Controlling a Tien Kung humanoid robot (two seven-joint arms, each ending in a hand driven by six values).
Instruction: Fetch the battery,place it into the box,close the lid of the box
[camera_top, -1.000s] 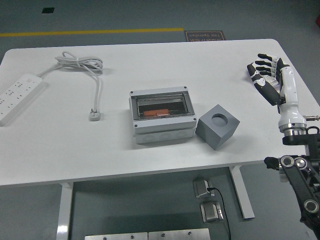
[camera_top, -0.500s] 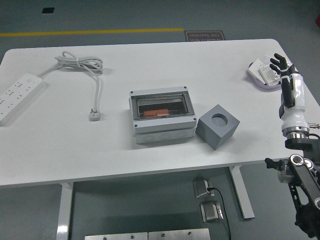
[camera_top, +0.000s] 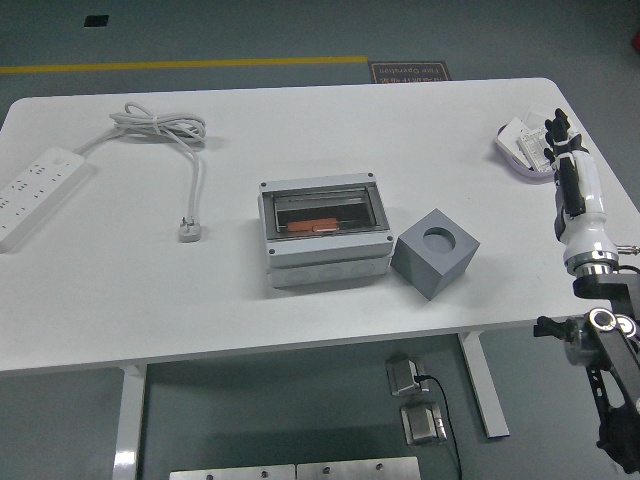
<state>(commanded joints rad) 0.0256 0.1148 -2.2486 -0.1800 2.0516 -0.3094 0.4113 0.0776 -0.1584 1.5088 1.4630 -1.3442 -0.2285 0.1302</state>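
**Head view: closed box at mid-table, right hand at the far right edge**

Left to right: a white power strip (camera_top: 35, 190) lies at the left edge, its coiled cable (camera_top: 160, 128) ending in a plug (camera_top: 190, 231); the grey box (camera_top: 323, 232) sits at the centre of the white table (camera_top: 300, 110), its clear lid (camera_top: 322, 212) appearing shut, with an orange object (camera_top: 314, 226), probably the battery, lying inside beneath it; just beside the box's right corner stands a grey cube (camera_top: 435, 252) with a round recess in its top, seemingly empty; near the far right corner rests a small white tray (camera_top: 522, 150) holding pale items too small to identify; the right hand (camera_top: 562, 152) is raised edge-on beside the tray, holding nothing, though whether its fingers are spread or curled cannot be told; no left arm is visible.

Risks, as a judgement: the hand stands close to the tray, so a careless swing could knock it off the edge; a lid not fully latched could spring open.
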